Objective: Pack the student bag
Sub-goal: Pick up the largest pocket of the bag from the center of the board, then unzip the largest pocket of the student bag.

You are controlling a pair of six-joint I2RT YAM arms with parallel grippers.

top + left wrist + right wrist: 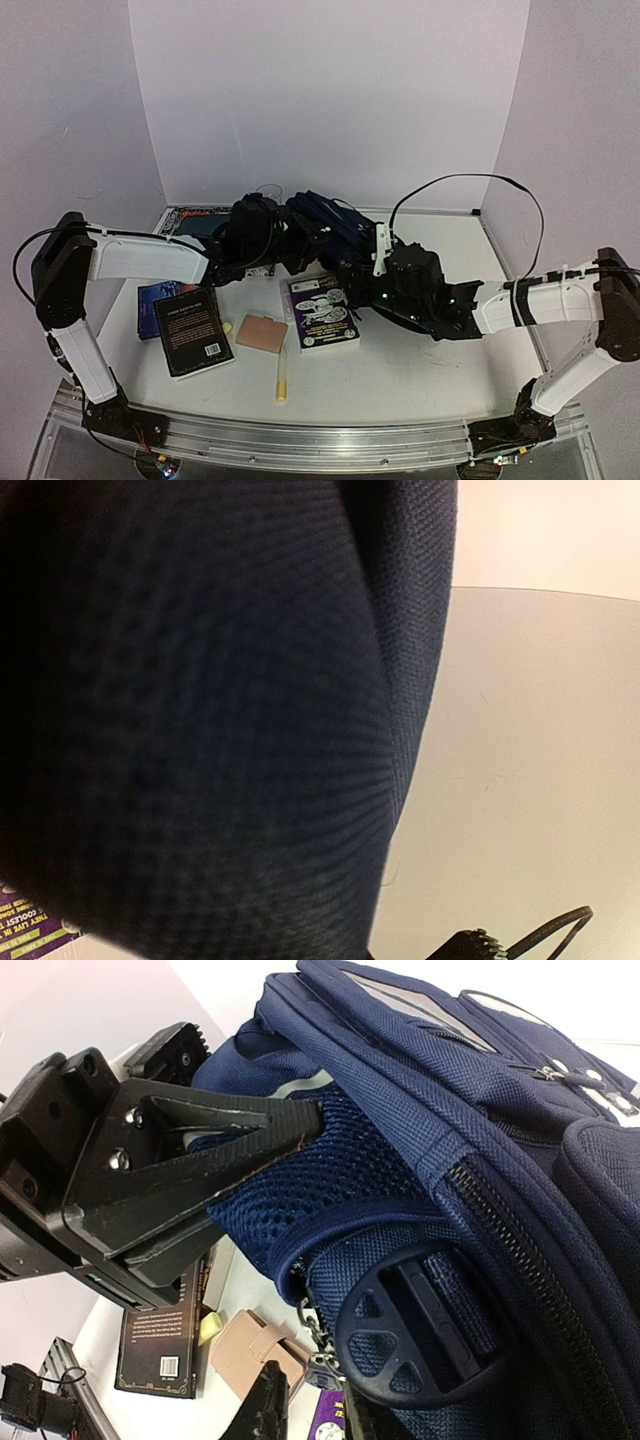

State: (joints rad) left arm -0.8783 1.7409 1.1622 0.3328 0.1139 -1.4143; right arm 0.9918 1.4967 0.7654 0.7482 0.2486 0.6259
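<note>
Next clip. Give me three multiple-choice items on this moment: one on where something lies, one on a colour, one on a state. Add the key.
1. Where does the tan wallet lie?
A. on the table, between the black book and the purple-and-white book
B. on top of the black book
C. against the back wall

2. What colour is the student bag?
A. red
B. navy blue
C. grey

3. How is the black book?
A. open, pages showing
B. standing on its edge
C. closed, lying flat

Key:
1 A, the wallet sits in the gap between the two books.
2 B, its fabric is navy in both wrist views.
3 C, one cover faces up, barcode showing, flat on the table.
</note>
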